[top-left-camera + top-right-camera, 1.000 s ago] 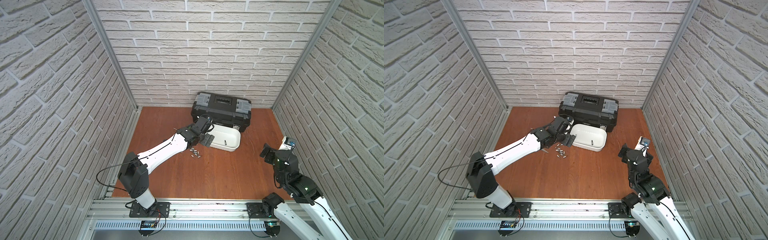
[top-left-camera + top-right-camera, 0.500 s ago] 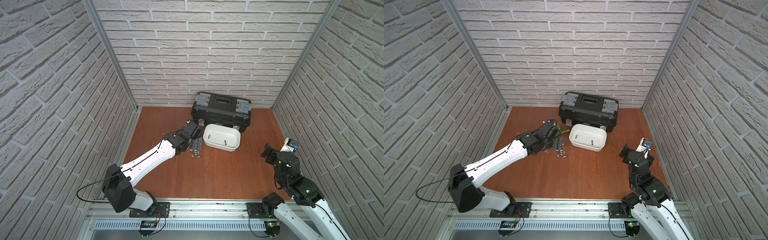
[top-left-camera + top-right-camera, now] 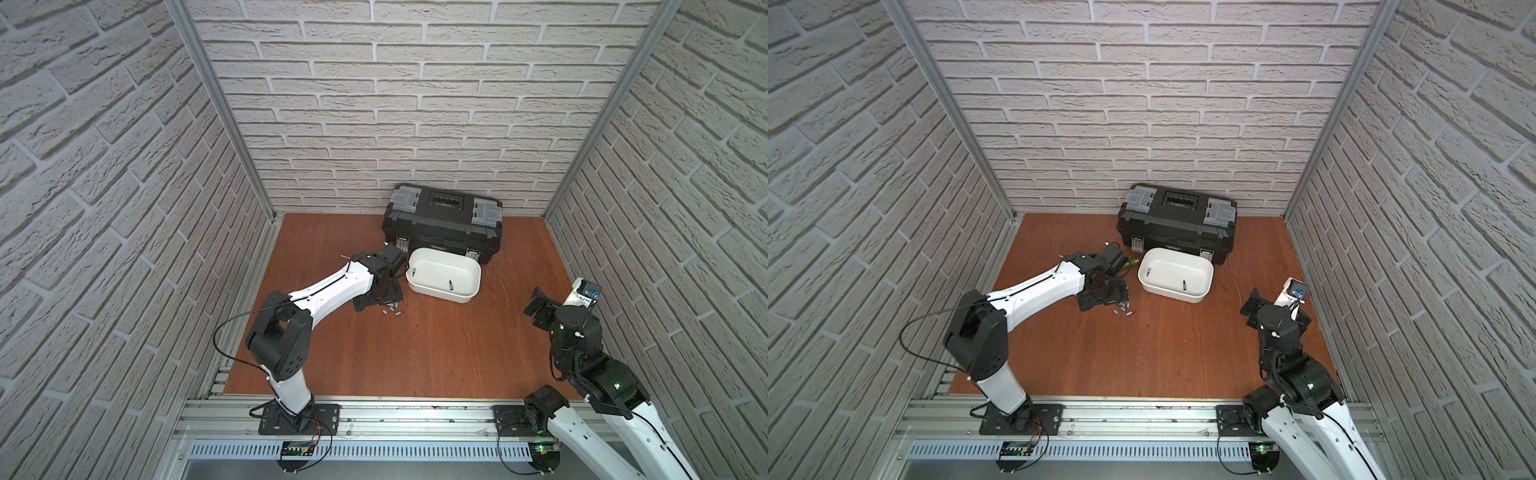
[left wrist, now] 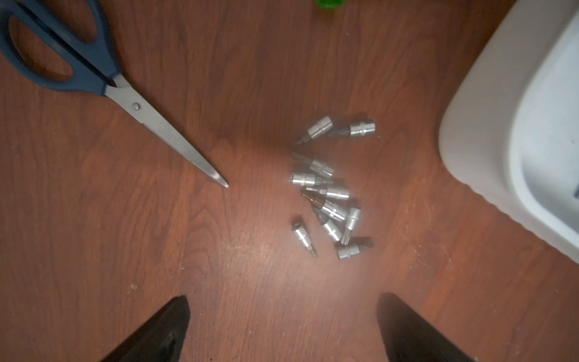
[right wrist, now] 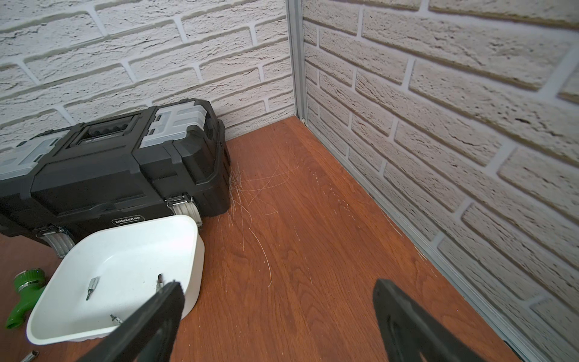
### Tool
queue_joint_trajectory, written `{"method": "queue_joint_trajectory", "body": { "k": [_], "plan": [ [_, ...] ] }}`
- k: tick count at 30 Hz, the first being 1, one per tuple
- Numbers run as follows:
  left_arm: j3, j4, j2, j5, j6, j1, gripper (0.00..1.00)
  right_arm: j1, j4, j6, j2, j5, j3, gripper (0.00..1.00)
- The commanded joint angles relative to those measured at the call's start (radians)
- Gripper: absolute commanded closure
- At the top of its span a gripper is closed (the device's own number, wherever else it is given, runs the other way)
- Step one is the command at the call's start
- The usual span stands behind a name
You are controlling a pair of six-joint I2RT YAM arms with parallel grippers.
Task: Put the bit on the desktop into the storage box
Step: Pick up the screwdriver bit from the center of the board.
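On desktop (image 4: 219, 266): bits (image 4: 329, 194) silvery, stubby, perhaps ten, heaped | left pincer (image 4: 282, 299) spread, empty | right pincer (image 5: 278, 285) spread, empty

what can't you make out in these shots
- Loose bits: too small to count in both top views; tips blurred in the left wrist view.
- Scissors: handles cut off by the left wrist view's edge.
- Green object: only a sliver at that edge.
- Storage box: near corner hidden by the right gripper in the right wrist view.

Scissors (image 4: 135, 106) and storage box (image 4: 482, 147) run off the left wrist view.
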Motion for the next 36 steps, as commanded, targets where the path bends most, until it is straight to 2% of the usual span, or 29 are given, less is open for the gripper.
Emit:
{"method": "queue_joint_trajectory", "body": {
  "k": [1,7,14,18,28,36],
  "plan": [
    [0.033,-0.073,0.046,-0.036,-0.056,-0.011,0.02,-0.002,0.016,0.008,-0.014,0.031,-0.013,0.02],
    [0.056,-0.087,0.131,-0.011,-0.073,-0.018,0.12,-0.003,0.013,0.006,-0.026,0.037,-0.019,0.02],
    [0.085,-0.091,0.169,-0.009,-0.069,-0.022,0.26,-0.004,0.021,0.006,-0.029,0.041,-0.03,0.02],
    [0.089,-0.077,0.185,0.012,-0.067,-0.022,0.38,-0.003,0.027,0.005,-0.026,0.042,-0.035,0.02],
    [0.118,-0.044,0.232,0.059,-0.07,-0.021,0.42,-0.004,0.032,0.007,-0.017,0.042,-0.03,0.02],
    [0.109,-0.039,0.241,0.07,-0.067,-0.018,0.63,-0.004,0.035,0.002,-0.017,0.05,-0.027,0.02]
  ]
}}
